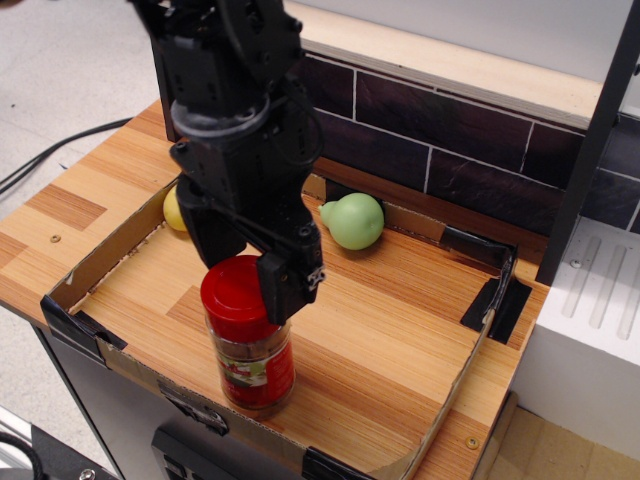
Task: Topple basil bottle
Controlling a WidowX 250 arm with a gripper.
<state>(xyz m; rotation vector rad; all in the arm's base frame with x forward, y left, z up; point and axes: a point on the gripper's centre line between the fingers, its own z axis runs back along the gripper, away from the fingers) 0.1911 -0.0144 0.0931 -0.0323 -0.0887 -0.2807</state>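
A yellow toy [173, 211] peeks out at the left behind the black arm. The fingers [250, 270] are spread wide, straddling the red lid of the upright basil bottle [249, 350] near the worktop's [400, 340] front edge. A green pear toy [354, 220] lies further right

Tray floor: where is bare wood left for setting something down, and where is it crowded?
The widest bare patch lies right of the basil bottle, between the green pear toy and the cardboard tray's right wall. A smaller strip runs left of the bottle toward the yellow toy. It is crowded at the front-left, where the open claw straddles the bottle's lid.
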